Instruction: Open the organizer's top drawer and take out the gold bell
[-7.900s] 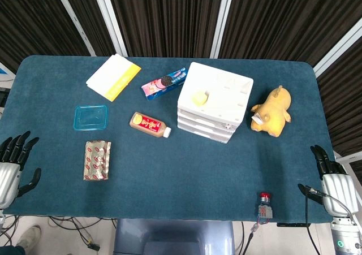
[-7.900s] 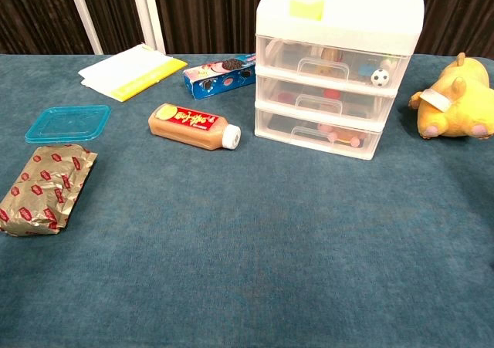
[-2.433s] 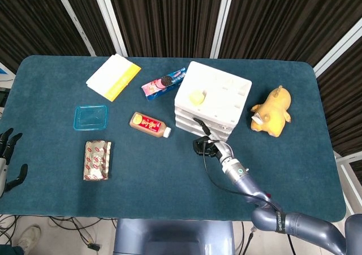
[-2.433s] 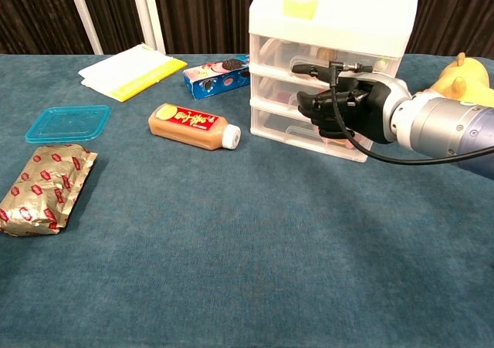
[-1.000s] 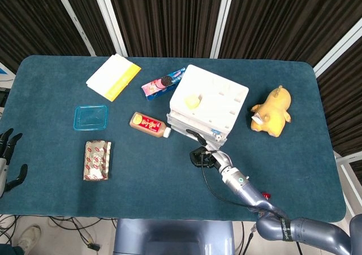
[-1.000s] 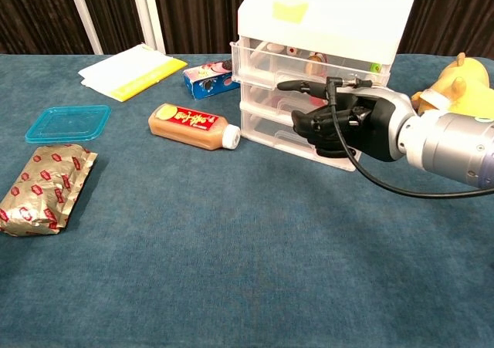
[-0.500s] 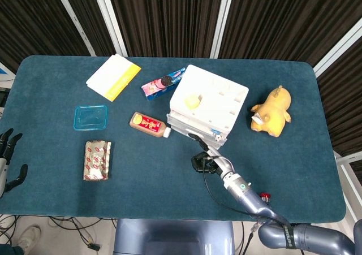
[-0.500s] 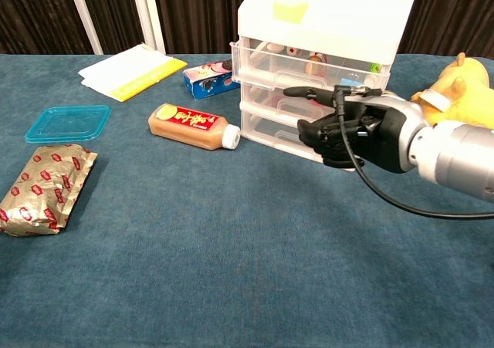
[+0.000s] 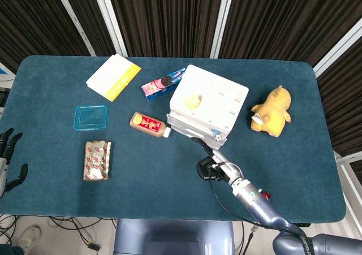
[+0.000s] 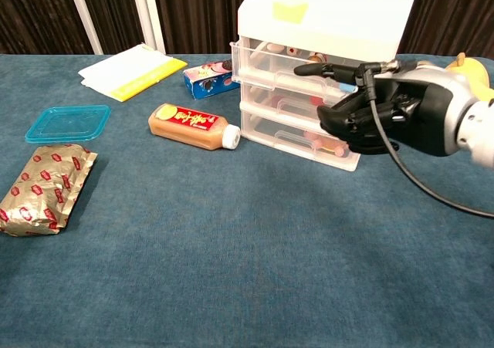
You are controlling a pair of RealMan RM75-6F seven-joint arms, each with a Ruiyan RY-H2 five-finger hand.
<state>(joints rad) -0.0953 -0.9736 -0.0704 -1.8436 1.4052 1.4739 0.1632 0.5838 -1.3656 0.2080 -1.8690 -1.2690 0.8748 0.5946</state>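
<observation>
Top drawer [image 10: 309,61] ajar, right hand [image 10: 378,116] just before it

White three-drawer organizer [image 9: 208,104] mid-table; top drawer [image 10: 297,60] pulled partly open; gold bell not discernible.

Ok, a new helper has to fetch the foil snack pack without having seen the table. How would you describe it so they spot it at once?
Start from the white drawer organizer in the middle of the table and go to the table's left side, near the front edge. The foil pack lies flat there, just in front of the clear blue lid. It alone is crinkled gold foil with small red marks.
</observation>
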